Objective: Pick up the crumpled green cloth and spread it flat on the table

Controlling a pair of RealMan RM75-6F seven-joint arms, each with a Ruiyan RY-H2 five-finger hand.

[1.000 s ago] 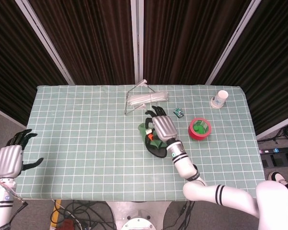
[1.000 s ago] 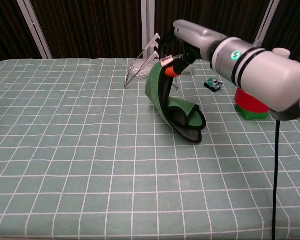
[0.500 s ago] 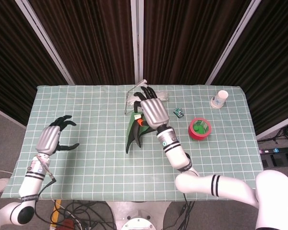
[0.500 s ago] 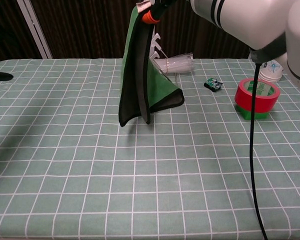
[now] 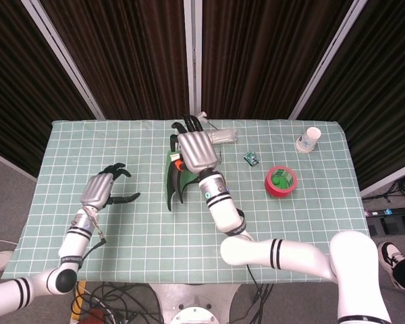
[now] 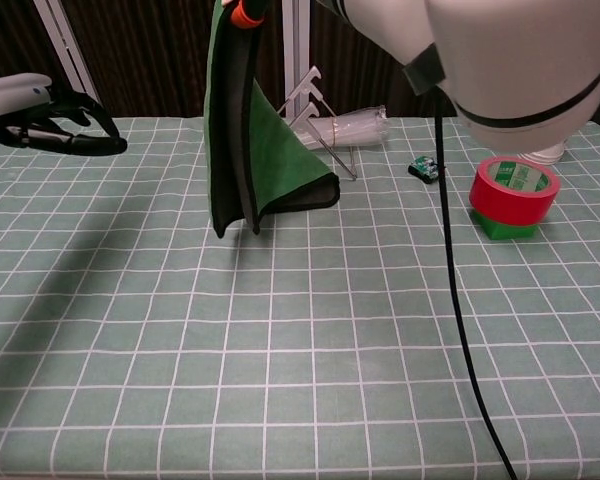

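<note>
the table (image 5: 121,223), covered in a pale green cloth with a white grid, fills most of both views, with dark curtains behind its far edge. my right arm crosses the near right of the head view and reaches up toward the table's middle.

the green cloth (image 6: 248,140) hangs above the table's far middle in long vertical folds, dark-edged, its lower corners down close to the surface; whether they touch it i cannot tell. my right hand (image 5: 194,150) holds it by the top, fingers closed around the bunched upper edge, an orange fingertip showing against the fabric in the chest view.

my left hand (image 5: 102,190) hovers over the left side of the table, well apart from the cloth, holding nothing, dark fingers spread and curved.

just beyond the cloth a metal wire stand (image 6: 310,105) sits with a clear plastic bundle (image 6: 355,128) lying against it. to the right stands a red tape roll (image 6: 513,185) with green inside its ring. a white paper cup (image 5: 310,139) is at the far right corner; its printing is too small to read. between stand and tape lies a small green and black object (image 6: 428,168), its markings unreadable.
</note>
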